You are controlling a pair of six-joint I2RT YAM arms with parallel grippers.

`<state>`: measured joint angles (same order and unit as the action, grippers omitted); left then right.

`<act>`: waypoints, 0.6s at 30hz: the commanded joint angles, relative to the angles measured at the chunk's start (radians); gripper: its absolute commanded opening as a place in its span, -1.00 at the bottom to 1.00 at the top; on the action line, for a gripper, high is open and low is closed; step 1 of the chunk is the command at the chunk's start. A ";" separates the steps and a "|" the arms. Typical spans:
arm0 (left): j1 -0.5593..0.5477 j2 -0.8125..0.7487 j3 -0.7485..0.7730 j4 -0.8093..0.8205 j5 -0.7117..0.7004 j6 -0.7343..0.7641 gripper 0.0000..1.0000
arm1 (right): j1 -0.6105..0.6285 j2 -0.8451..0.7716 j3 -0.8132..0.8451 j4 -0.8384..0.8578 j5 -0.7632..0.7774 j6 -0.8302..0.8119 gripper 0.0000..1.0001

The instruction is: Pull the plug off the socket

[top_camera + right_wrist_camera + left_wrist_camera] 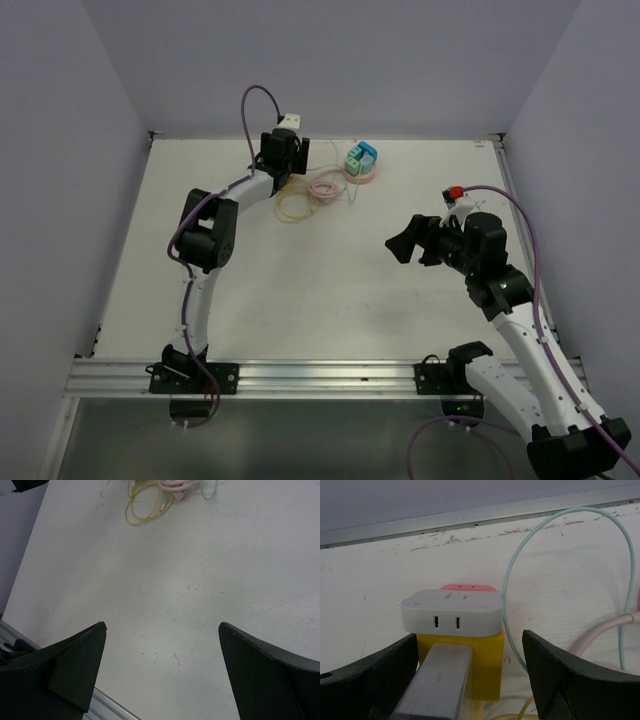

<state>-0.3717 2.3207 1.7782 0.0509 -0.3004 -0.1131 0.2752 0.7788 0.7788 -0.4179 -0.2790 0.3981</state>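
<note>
Your left gripper straddles, wide open, the yellow plastic block beneath the white two-slot socket; your right gripper hangs wide over the white desk.

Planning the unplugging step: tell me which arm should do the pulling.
Left. The left hand is open astride the yellow block, with the white socket block just beyond it, at the far edge. The right hand is open over bare table, away from them.
</note>
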 commanded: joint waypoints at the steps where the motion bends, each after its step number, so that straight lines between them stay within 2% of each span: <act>1: 0.010 0.000 0.038 -0.008 -0.016 -0.014 0.68 | 0.005 0.002 -0.009 0.045 0.001 -0.013 0.98; 4: 0.014 -0.018 0.020 -0.006 -0.008 -0.028 0.68 | 0.005 -0.001 -0.009 0.045 -0.002 -0.013 0.98; 8: 0.020 -0.056 -0.017 0.015 0.009 -0.042 0.84 | 0.004 -0.003 -0.010 0.045 -0.002 -0.013 0.98; 11: 0.025 -0.075 -0.037 0.024 0.024 -0.043 0.86 | 0.004 -0.001 -0.010 0.047 -0.005 -0.013 0.98; 15: 0.037 -0.069 -0.039 0.007 0.024 -0.043 0.75 | 0.004 -0.003 -0.010 0.045 -0.006 -0.013 0.98; 18: 0.050 -0.069 -0.049 0.006 0.026 -0.048 0.59 | 0.005 -0.003 -0.010 0.045 -0.005 -0.013 0.98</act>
<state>-0.3450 2.3013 1.7496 0.0402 -0.2764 -0.1463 0.2752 0.7788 0.7769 -0.4168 -0.2790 0.3981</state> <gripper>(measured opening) 0.816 0.987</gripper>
